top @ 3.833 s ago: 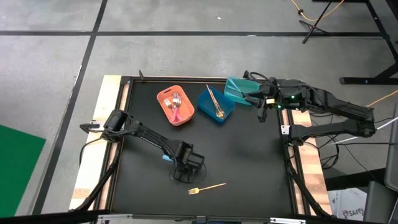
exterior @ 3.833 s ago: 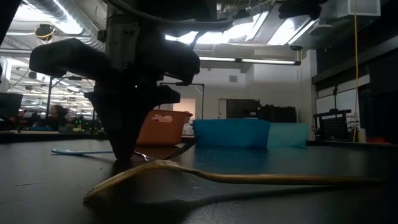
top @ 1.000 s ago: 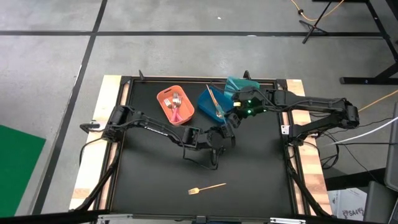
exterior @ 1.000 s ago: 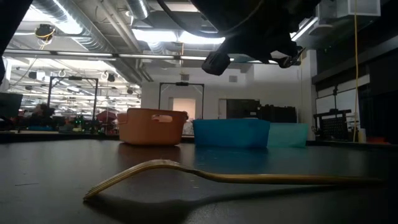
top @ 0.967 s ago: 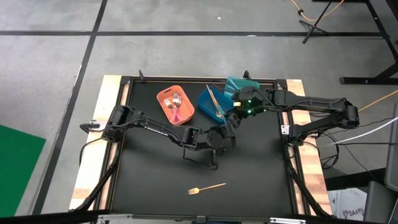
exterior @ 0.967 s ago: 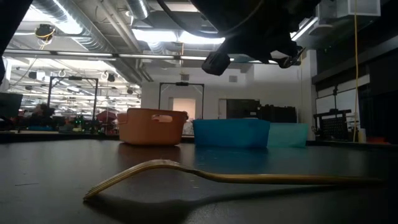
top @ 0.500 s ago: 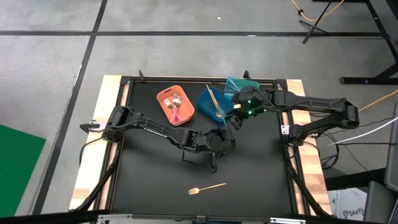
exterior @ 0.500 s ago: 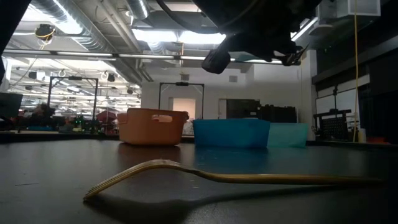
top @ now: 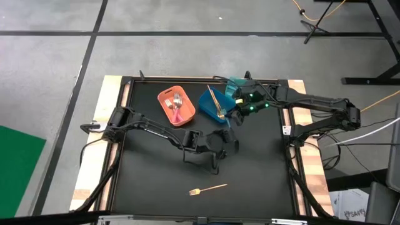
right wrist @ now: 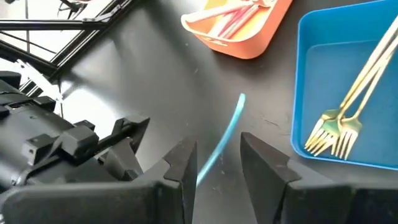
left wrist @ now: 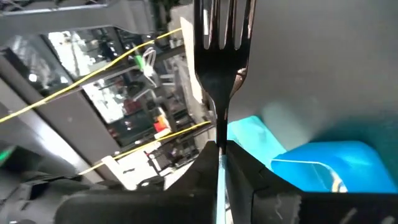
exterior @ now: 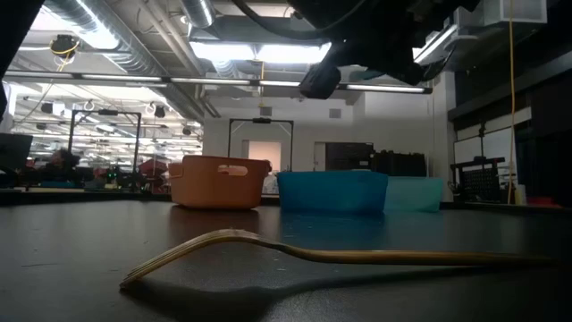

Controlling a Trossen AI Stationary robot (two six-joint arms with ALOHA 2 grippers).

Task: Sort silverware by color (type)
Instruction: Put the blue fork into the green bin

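Observation:
My left gripper (top: 226, 142) hangs over the table's middle, shut on a fork (left wrist: 219, 56) with a metal head and a light-blue handle. My right gripper (top: 232, 119) hovers just beyond it, near the blue bin (top: 205, 111). A light-blue handle (right wrist: 224, 140) sticks out from between its fingers. A gold fork (top: 208, 188) lies flat near the front edge and also shows in the low view (exterior: 340, 255). Gold forks (right wrist: 354, 93) lie in the blue bin, and pink-handled pieces (top: 177, 107) lie in the orange bin (top: 164, 95). My left gripper pinches the fork's handle (left wrist: 219, 163) just behind the neck, between its two fingers. The fork lies along the fingers, its tines sticking out beyond them, away from the bins. It is lifted clear of the table. My right gripper has the light-blue-handled piece between its fingers (right wrist: 183, 165), slanting down from the far right. The handle's free end (right wrist: 241, 99) points out past the fingertips, clear of the table.
Three bins stand in a row at the table's far side: orange, blue, and teal (top: 239, 84) at the far right. The two arms nearly meet over the middle. The dark table top (top: 150, 181) lies bare at the near left.
My right gripper has come down and a little toward the table's middle, turning as it went. The gold fork lies where it did.

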